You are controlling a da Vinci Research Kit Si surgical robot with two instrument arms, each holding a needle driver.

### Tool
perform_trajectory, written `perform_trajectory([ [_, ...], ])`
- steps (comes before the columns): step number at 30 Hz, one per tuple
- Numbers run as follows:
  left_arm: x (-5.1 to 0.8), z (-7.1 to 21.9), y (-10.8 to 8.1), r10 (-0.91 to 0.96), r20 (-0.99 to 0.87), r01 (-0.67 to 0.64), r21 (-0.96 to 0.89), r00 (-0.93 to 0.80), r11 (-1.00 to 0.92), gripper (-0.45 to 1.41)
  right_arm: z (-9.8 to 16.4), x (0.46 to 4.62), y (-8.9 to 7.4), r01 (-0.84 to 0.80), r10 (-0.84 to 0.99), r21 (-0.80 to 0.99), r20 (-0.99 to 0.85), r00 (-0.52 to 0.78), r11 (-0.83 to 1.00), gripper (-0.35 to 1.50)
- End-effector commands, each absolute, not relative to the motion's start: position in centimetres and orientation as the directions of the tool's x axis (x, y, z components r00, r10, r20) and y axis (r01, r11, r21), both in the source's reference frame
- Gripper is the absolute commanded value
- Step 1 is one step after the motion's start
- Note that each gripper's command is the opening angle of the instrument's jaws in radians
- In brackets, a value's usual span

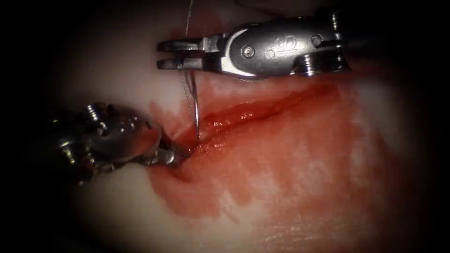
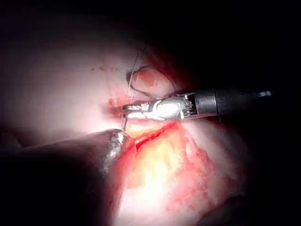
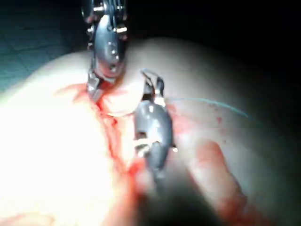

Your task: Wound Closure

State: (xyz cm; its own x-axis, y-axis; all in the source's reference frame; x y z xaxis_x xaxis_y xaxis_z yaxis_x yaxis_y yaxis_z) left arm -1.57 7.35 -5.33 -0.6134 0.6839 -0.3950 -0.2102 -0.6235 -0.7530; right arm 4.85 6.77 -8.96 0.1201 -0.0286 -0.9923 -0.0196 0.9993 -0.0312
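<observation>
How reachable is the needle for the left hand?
Probably yes: the needle, by the right hand's open jaws, stands in the tissue just beside the left hand, nothing between.

Glossy metal tools [image 1: 180, 55], wet tissue [image 1: 290, 159]

Right hand [image 3: 157, 87] over tissue [image 3: 56, 155], thread [image 3: 211, 104] beside it, left hand [image 3: 94, 89] at red-wet cut [image 3: 113, 136].

A surgical practice lab: a slab of pale tissue [image 1: 290, 197] with a red cut [image 1: 248, 115] lies spotlit in darkness, worked by slim steel robot tools.
</observation>
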Motion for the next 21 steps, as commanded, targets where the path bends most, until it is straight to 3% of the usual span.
perform_trajectory([
  [1,-1.56,-5.34,7.45,0.685,-0.399,-0.229,-0.738,-0.609,-0.634,-0.25,-8.91,4.95,6.77,-0.018,-0.033,-0.035,-0.993,0.117,0.999,-0.35],
  [21,-1.61,-5.58,7.44,0.653,-0.448,-0.247,-0.676,-0.610,-0.694,-0.25,-8.88,4.76,6.80,0.049,-0.063,-0.058,-0.992,0.107,0.997,-0.35],
])
